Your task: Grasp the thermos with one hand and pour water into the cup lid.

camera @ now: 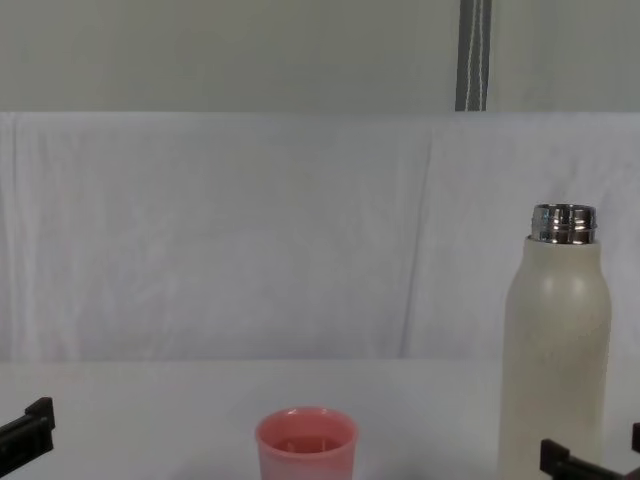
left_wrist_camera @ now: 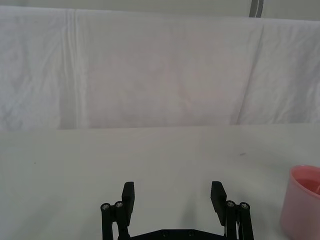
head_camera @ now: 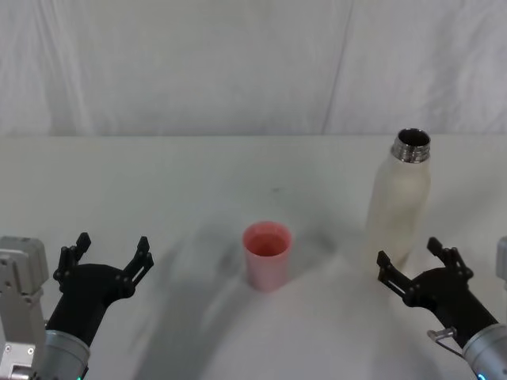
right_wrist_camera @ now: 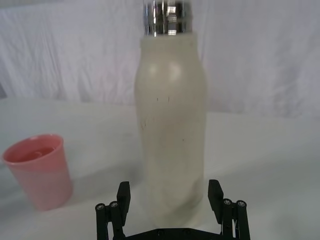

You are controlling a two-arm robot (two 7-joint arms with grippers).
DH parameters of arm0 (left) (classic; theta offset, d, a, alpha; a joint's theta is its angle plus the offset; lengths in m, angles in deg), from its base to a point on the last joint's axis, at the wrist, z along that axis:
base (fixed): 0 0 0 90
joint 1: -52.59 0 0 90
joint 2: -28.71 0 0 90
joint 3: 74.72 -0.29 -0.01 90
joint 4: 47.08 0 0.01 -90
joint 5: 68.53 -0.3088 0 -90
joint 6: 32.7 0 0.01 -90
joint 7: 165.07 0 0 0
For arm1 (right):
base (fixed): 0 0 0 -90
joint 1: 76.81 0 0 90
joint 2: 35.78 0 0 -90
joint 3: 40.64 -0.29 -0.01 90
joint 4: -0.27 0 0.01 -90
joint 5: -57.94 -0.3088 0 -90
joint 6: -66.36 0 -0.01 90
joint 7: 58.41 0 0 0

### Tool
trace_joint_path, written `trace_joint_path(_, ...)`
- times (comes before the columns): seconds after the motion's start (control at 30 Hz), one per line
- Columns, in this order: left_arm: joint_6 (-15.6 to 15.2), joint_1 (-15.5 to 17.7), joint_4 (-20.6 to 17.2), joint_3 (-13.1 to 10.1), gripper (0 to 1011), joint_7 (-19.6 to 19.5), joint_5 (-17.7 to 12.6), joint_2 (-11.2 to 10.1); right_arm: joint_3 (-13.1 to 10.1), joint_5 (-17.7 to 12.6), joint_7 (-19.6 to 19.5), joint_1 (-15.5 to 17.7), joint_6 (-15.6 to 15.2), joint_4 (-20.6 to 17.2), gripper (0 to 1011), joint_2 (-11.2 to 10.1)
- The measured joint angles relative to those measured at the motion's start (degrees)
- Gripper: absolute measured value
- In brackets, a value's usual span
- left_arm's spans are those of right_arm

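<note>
Wide-open right tool [head_camera: 415, 266] before thermos [head_camera: 400, 202]

Thermos [right_wrist_camera: 171, 125]: you'll find no brand or label to read on it.
Cup lid [head_camera: 267, 255]: plain, no print.
Table [head_camera: 158, 182]: you have no signs or numbers here.

- Bright, even, diffuse light throughout.
- Soft grey shadows spread on the table [head_camera: 158, 198] near the cup [head_camera: 267, 255].
- Glare glints on the bottle [right_wrist_camera: 171, 130] neck.
</note>
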Motion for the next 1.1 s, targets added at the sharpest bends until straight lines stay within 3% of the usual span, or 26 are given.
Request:
trace_joint_path(0.4, 0.0, 0.0, 0.0, 0.0, 1001, 0.0, 0.0, 0.0, -0.9, 1.8, -1.1, 3.6, 3.4, -4.7, 1003, 0.7)
trace_joint_path(1.1, 0.0, 0.0, 0.0, 0.0, 1001, 0.0, 0.0, 0.0, -2.0, 4.5, -1.7, 6.2, 5.8, -6.9, 1003, 1.8)
